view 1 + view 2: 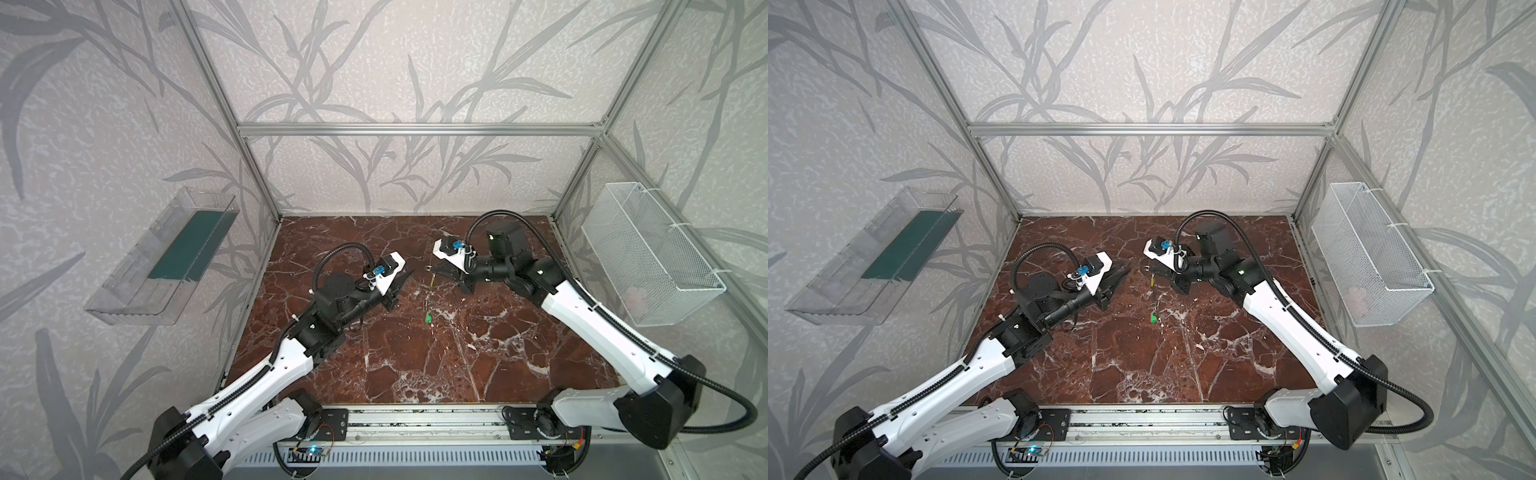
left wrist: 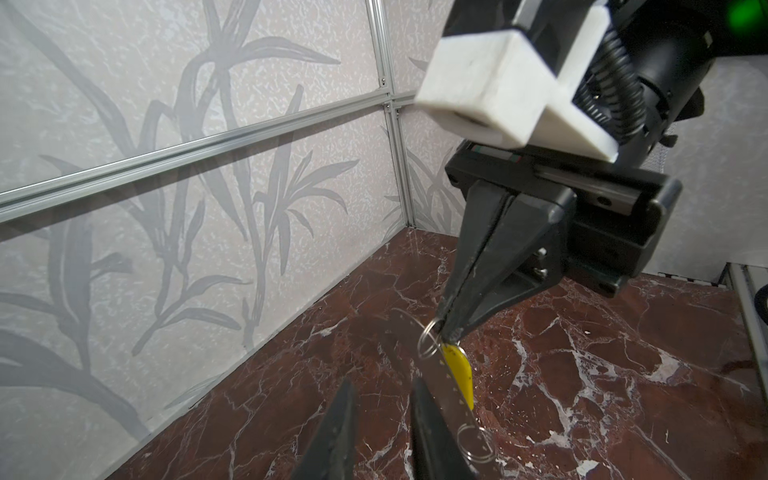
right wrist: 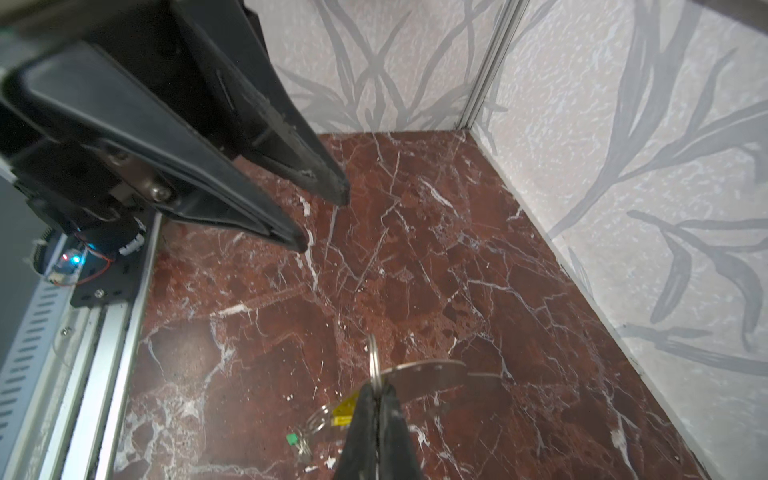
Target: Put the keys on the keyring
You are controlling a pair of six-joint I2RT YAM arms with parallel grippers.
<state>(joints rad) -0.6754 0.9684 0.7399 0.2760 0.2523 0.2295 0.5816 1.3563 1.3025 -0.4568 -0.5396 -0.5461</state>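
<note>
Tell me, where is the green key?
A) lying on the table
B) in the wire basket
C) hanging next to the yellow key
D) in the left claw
A: the green key lies flat on the table, with nothing holding it.

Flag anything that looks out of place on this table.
The green key lies alone on the marble table, apart from the keyring, which hangs in the air from a small wire ring pinched in the shut right gripper, the yellow key dangling beside it. Nothing looks damaged or spilled.
</note>
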